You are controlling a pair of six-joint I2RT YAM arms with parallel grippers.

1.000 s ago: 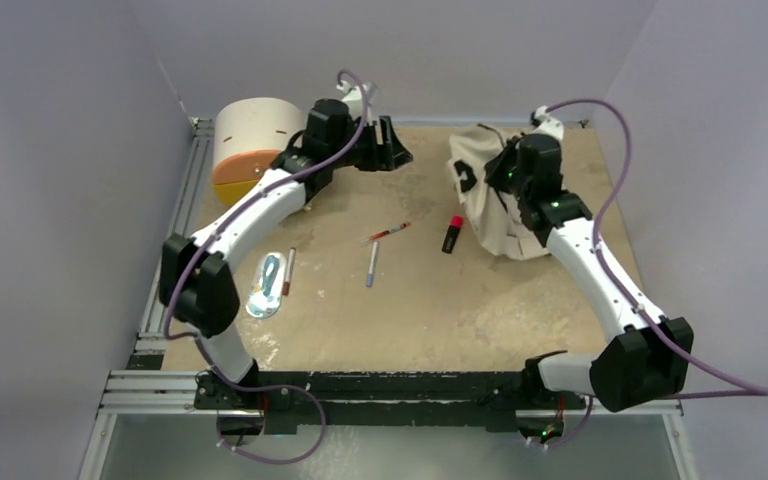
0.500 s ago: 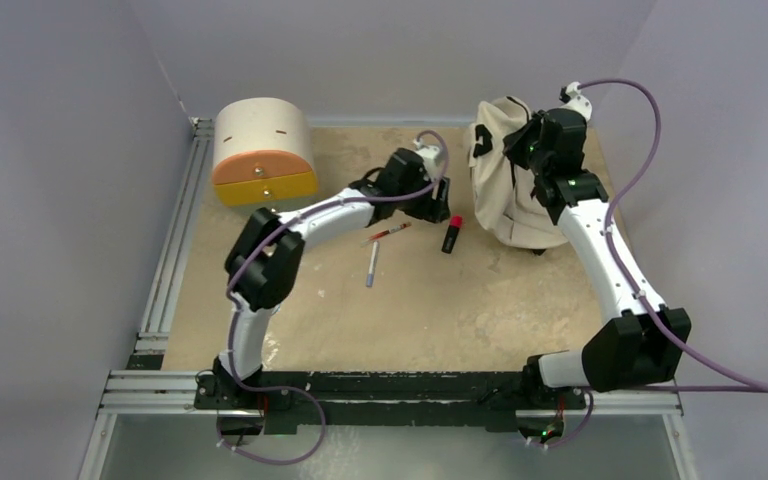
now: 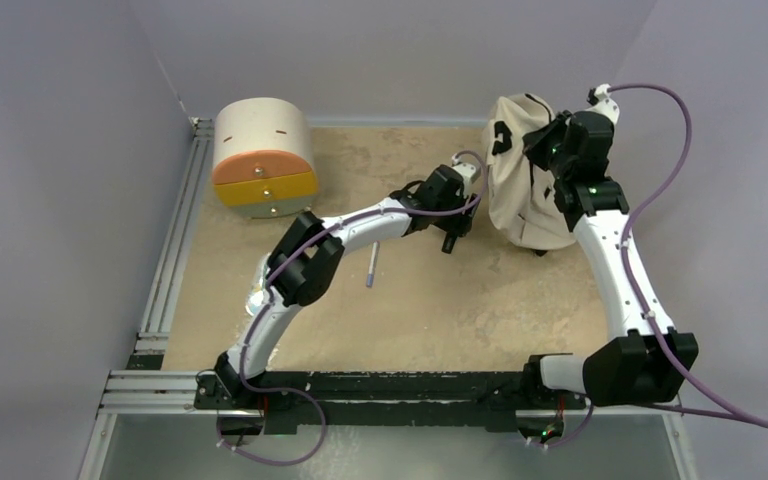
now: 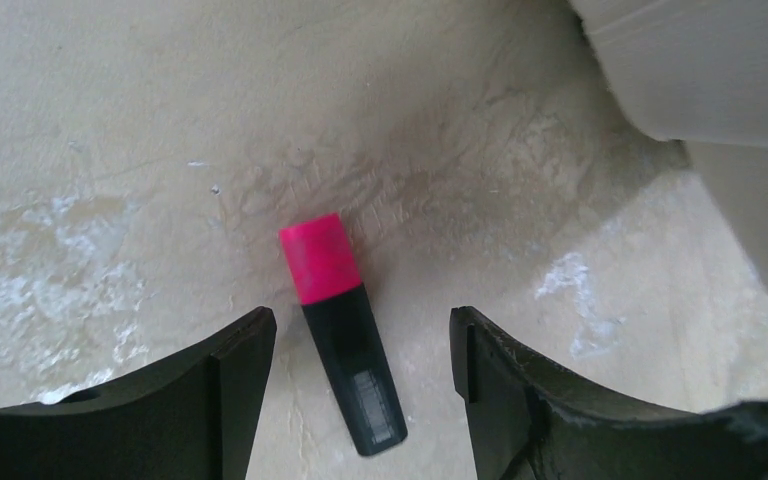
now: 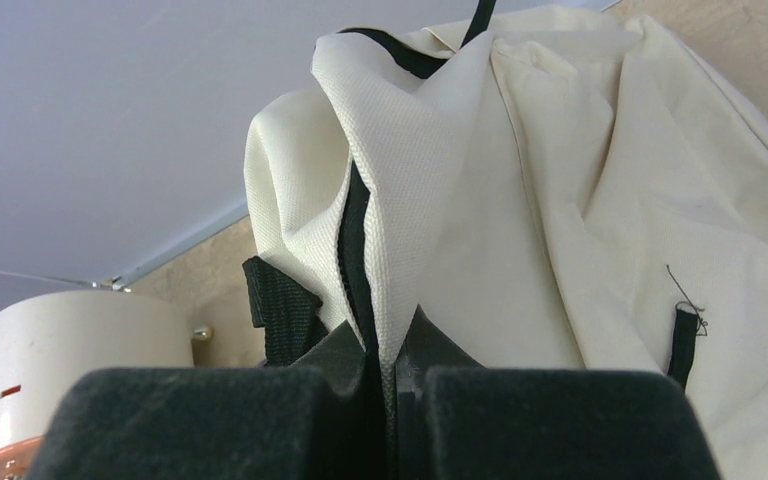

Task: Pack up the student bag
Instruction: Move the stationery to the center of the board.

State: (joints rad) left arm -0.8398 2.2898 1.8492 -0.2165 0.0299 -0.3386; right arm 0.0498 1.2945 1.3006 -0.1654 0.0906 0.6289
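The student bag, cream fabric with black zipper lines and straps, stands at the back right of the table. My right gripper is shut on its upper edge beside the zipper and holds it up; in the right wrist view the fabric runs between the closed jaws of that gripper. My left gripper hovers open just left of the bag. In the left wrist view a highlighter, pink cap and black body, lies flat on the table between the spread fingers of this gripper, untouched.
A cream drawer box with orange and yellow fronts stands at the back left. A grey pen lies mid-table below the left forearm. A pale flat item shows beside the left elbow. The bag's lower side is close to the highlighter's right.
My left arm has come down and toward the front of the table to sit over the highlighter. My right gripper has pulled the bag's top edge up and toward the back right.
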